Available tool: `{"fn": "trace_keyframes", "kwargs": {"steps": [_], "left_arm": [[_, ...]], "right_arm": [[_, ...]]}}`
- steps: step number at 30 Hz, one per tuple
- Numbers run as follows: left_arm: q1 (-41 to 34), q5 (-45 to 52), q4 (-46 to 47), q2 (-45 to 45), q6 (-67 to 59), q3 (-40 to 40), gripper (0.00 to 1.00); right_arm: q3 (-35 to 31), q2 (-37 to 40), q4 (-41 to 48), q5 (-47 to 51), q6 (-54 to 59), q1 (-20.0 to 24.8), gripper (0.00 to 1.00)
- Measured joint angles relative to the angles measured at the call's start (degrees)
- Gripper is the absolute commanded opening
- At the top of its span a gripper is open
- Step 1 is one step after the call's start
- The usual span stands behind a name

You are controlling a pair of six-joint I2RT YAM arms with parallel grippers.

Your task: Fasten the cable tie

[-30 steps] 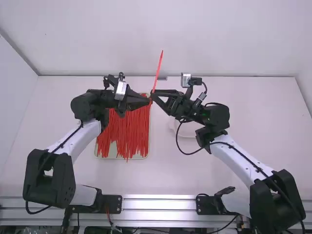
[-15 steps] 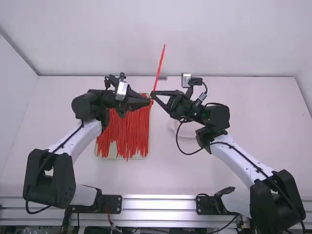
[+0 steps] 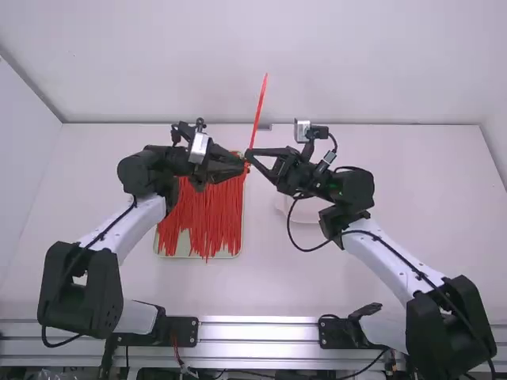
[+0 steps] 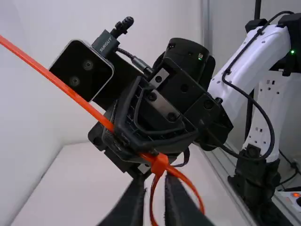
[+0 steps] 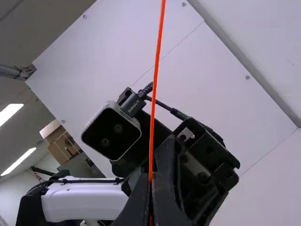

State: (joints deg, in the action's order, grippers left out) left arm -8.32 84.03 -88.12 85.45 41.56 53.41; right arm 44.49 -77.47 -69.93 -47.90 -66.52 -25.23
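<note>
- High view: cable tie point(image 3: 257, 111) held in the air between both arms, above the far end of a pile of spare ties point(image 3: 202, 212), tail pointing up
- left gripper point(image 3: 236, 165) is letting go of the loop point(image 4: 187, 182) just below the head point(image 4: 159, 164); right gripper point(image 3: 253, 155) is clamped on the tail point(image 5: 156, 84)
- Step, my read: tail is through the head, so tightening; next, left moves away while right holds firm
- Loop's lower part is cut off; exact grip spots are hidden by the fingers
</note>
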Motion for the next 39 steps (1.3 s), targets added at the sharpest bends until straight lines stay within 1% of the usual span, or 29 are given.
{"fn": "trace_keyframes", "kwargs": {"steps": [2, 5, 6, 8, 11, 12, 13, 14, 15, 22, 25, 27, 29, 31, 32, 35, 36, 39], "left_arm": [[0.0, -0.2, 0.0, 0.0, 0.4, 0.0, 0.23], [0.0, -0.3, 0.0, 0.0, 1.1, 0.0, 0.33], [0.1, -0.4, 0.0, 0.0, 1.6, 0.0, 0.40], [0.3, -0.7, -0.1, 0.0, 2.4, 0.0, 0.47], [1.1, -2.0, 1.7, 0.0, 4.9, 0.0, 0.73], [1.3, -2.2, 2.4, 0.0, 5.0, 0.0, 0.73], [1.9, -2.6, 3.9, 0.0, 5.4, 0.0, 0.83], [2.4, -3.1, 5.8, 0.0, 5.7, 0.0, 0.96], [2.9, -3.5, 7.2, 0.0, 5.9, 0.0, 0.99], [5.8, -4.8, 15.6, 0.0, 6.7, 0.0, 0.99], [7.0, -4.9, 21.4, 0.1, 6.7, 0.2, 0.99], [7.9, -5.0, 27.6, 0.1, 6.6, 1.2, 1.00], [8.5, -5.0, 31.8, 0.1, 6.4, 2.3, 0.99], [9.2, -5.0, 37.6, 0.1, 4.9, 3.7, 0.99], [9.2, -5.0, 37.6, 0.1, 4.9, 3.7, 0.99], [9.9, -5.0, 44.0, 0.1, 2.1, 4.0, 0.99], [9.9, -5.0, 44.5, 0.1, 1.9, 4.0, 0.99], [9.9, -5.3, 50.3, 0.1, -0.5, 4.0, 0.99]], "right_arm": [[0.0, 0.0, 0.0, -0.6, 0.1, 0.5, 0.00], [0.0, 0.0, 0.0, -1.7, 0.0, 1.4, 0.00], [0.0, 0.0, 0.4, -2.3, 0.1, 2.1, 0.00], [0.0, 0.0, 1.4, -2.8, 0.3, 2.9, 0.00], [0.0, -0.1, 2.6, -4.0, 1.1, 4.5, 0.00], [0.0, -0.1, 2.9, -4.1, 1.2, 4.7, 0.00], [0.0, -0.1, 3.5, -4.3, 1.4, 5.1, 0.00], [0.0, -0.1, 4.1, -4.5, 1.6, 5.6, 0.00], [0.0, -0.1, 4.4, -4.6, 1.8, 5.9, 0.00], [0.0, -0.1, 4.8, -6.4, 2.4, 8.8, 0.00], [0.0, -0.1, 5.7, -7.1, 3.0, 9.9, 0.00], [0.0, -0.1, 8.1, -7.3, 3.9, 10.8, 0.00], [0.0, -0.1, 9.6, -7.4, 4.6, 11.3, 0.00], [0.0, -0.1, 12.8, -7.4, 6.0, 12.0, 0.00], [0.0, -0.1, 12.8, -7.4, 6.0, 12.0, 0.00], [0.0, -0.1, 17.6, -7.4, 9.0, 13.1, 0.00], [0.0, -0.1, 17.9, -7.4, 9.3, 13.2, 0.00], [0.0, -0.1, 20.5, -7.4, 11.7, 13.8, 0.00]]}}
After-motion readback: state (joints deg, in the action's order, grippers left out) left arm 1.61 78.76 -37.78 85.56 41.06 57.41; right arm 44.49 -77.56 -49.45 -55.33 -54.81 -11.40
